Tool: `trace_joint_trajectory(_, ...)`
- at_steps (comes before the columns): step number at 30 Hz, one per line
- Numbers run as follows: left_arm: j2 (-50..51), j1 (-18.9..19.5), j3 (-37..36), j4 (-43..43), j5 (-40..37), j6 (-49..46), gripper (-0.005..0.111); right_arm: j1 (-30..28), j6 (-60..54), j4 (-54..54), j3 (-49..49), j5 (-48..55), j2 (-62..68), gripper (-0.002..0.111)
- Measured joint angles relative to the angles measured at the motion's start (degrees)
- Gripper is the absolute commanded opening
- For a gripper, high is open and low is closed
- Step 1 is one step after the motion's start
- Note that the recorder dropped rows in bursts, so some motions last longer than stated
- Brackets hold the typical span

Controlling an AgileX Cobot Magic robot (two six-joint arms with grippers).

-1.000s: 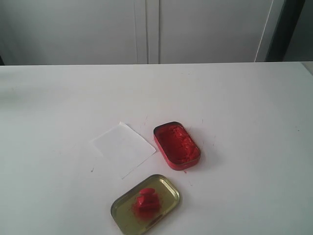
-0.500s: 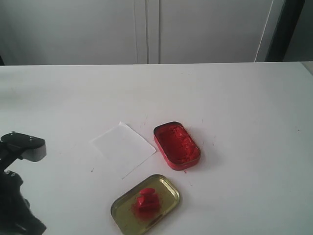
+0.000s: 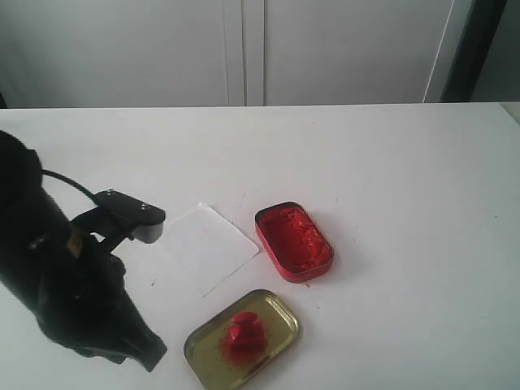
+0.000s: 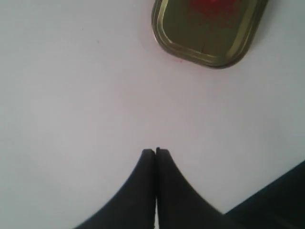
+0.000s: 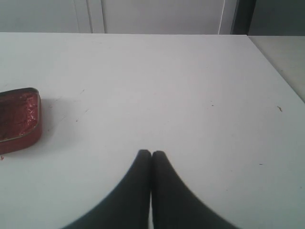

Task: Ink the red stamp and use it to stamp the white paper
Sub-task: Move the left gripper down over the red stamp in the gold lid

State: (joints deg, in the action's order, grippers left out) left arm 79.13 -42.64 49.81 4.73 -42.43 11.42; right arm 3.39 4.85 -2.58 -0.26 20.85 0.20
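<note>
We see the table (image 3: 390,162), with the left arm (image 3: 57,284) at eight o'clock. The paper (image 3: 207,244) lies mid-table, the tin (image 3: 294,242) at its three, the lid (image 3: 201,351) at its five. The stamp (image 3: 244,331) sits in the lid. Left gripper (image 4: 156,151), nine o'clock of the lid: jaws pressed together, empty. Right gripper (image 5: 151,153): likewise.

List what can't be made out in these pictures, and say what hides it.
- Red stamp: the left wrist view's frame edge cuts it off, leaving only a red blur on the gold lid. In the exterior view it is too small to tell how it lies.
- White paper: exterior view, the left arm covers one corner.
- Red tin: right wrist view, cut by the frame edge.
- Right gripper: outside the exterior view.
</note>
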Motion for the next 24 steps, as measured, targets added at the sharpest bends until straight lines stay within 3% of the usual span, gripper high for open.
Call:
trace_joint_trajectory(10,9.08,-4.62,10.73,-5.55,0.21,2.11,0.0,0.0,0.0,0.0,0.0,0.0,0.0,0.0)
trace_joint_trajectory(24,16.66,-5.07,19.53,-4.73,0.55,-9.3,0.0,0.0,0.0,0.11,0.0,0.0,0.0,0.0)
